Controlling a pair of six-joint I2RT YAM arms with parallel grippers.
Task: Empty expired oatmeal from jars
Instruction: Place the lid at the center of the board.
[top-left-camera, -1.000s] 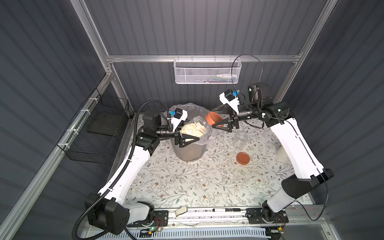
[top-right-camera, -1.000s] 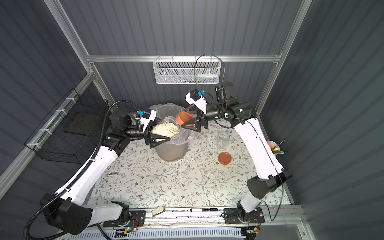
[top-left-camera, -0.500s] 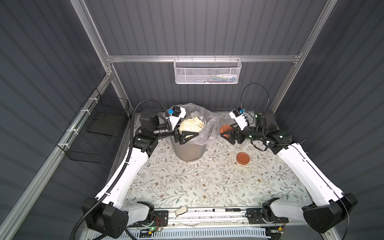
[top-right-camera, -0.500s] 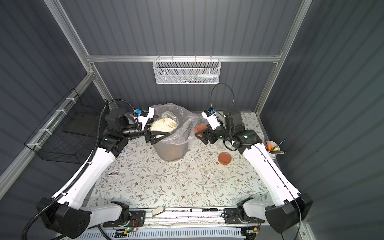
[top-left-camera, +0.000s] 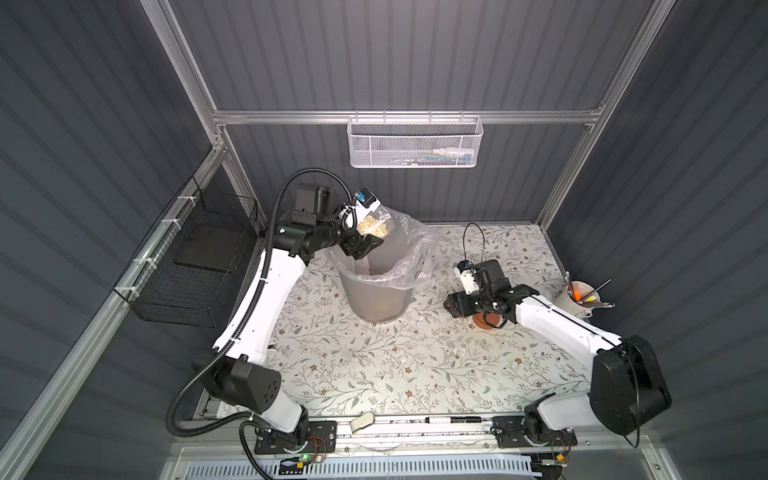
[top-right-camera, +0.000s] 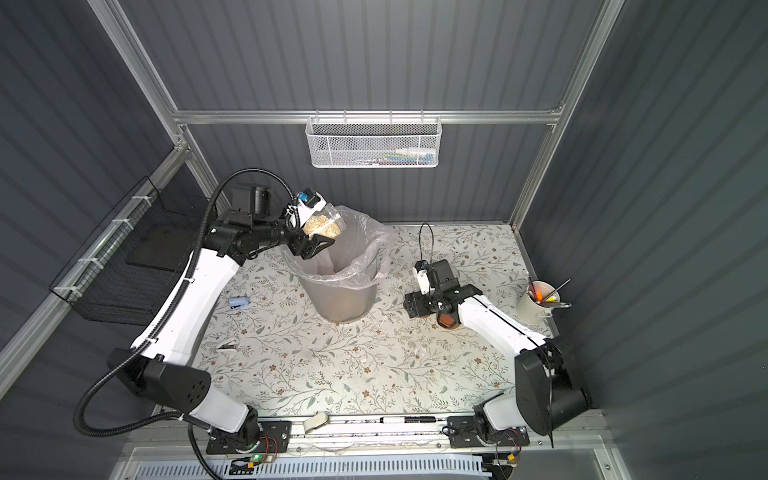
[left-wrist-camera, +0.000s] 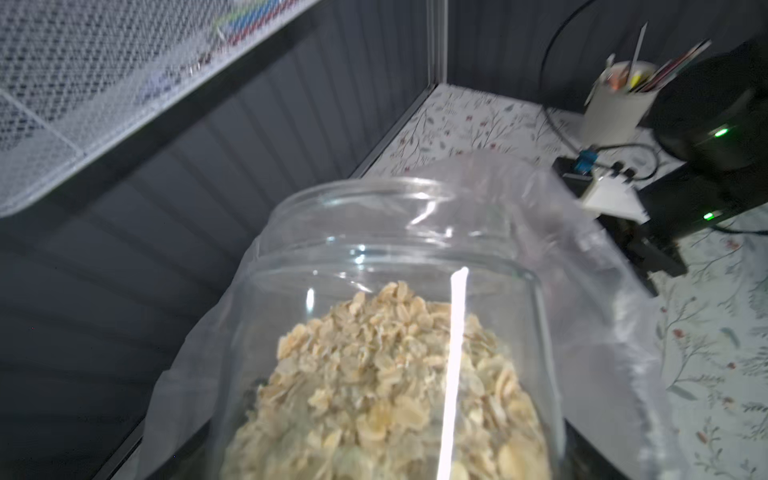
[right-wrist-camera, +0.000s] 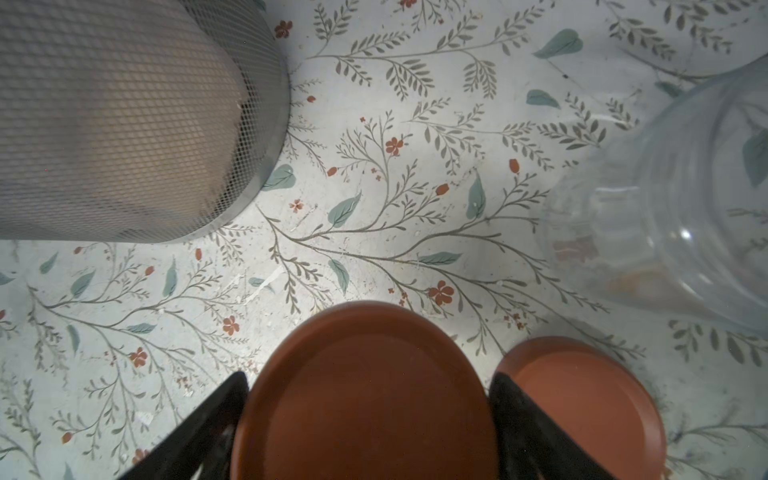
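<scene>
My left gripper (top-left-camera: 365, 245) is shut on a clear, lidless jar (top-left-camera: 372, 223) of beige oatmeal (left-wrist-camera: 386, 374), held tilted above the far-left rim of the grey bin (top-left-camera: 376, 299), mouth toward the bin's middle. The flakes lie back from the jar's mouth (left-wrist-camera: 374, 195). My right gripper (top-left-camera: 457, 307) hangs low over the table, its black fingers (right-wrist-camera: 216, 415) shut on a terracotta lid (right-wrist-camera: 365, 395). A second lid (right-wrist-camera: 582, 399) lies on the table right beside it. An empty clear jar (right-wrist-camera: 685, 208) stands close by; my right arm hides it in both top views.
The bin's clear liner (top-right-camera: 365, 245) drapes over its rim. A white cup with pens (top-left-camera: 579, 299) stands at the right edge. A blue stapler (top-right-camera: 239, 302) lies left of the bin. Wire baskets hang on the back wall (top-left-camera: 413, 143) and left wall (top-left-camera: 195, 266).
My right arm has swung from over the bin down to the table, still holding the lid, beside the other lid. My left arm has drawn the jar back toward the bin's far-left rim.
</scene>
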